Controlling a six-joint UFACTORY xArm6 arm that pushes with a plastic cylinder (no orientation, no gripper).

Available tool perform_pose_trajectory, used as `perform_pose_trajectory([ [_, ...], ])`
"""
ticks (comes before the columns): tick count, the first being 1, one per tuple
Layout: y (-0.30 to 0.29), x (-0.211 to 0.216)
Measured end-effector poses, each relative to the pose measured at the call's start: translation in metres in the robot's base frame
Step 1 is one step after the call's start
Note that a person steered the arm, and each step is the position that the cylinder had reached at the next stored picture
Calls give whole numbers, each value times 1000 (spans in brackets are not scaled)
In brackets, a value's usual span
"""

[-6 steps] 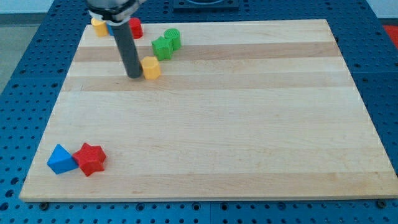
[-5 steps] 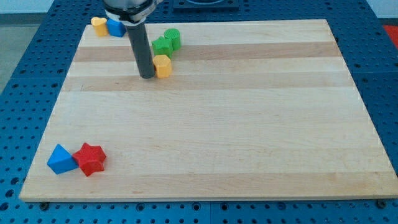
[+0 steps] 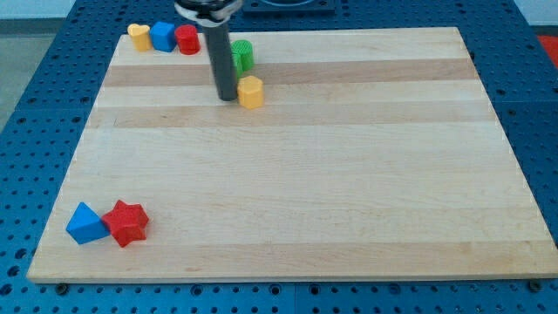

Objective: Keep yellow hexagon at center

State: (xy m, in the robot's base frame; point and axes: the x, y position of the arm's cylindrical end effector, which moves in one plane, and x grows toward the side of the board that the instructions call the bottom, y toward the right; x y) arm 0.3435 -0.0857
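Yellow hexagon (image 3: 251,92) has slid rightward along the board's (image 3: 349,218) top, tip (image 3: 227,97) touching its left side. No pincer, only a rod. Centre lies well below-right; push needs redirecting downward.

Yellow hexagon (image 3: 251,92), upper-left of centre

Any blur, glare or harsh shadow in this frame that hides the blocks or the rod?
Camera view: light is even and soft, with no glare on the wooden board; my tip and the yellow hexagon just to its right look sharp; the rod's top is cut off by the view's top edge and partly covers the green blocks.
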Motion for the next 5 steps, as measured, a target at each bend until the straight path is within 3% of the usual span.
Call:
perform_pose_trajectory([
  [2,-19,-19],
  [4,65,11],
  [5,77,13],
])
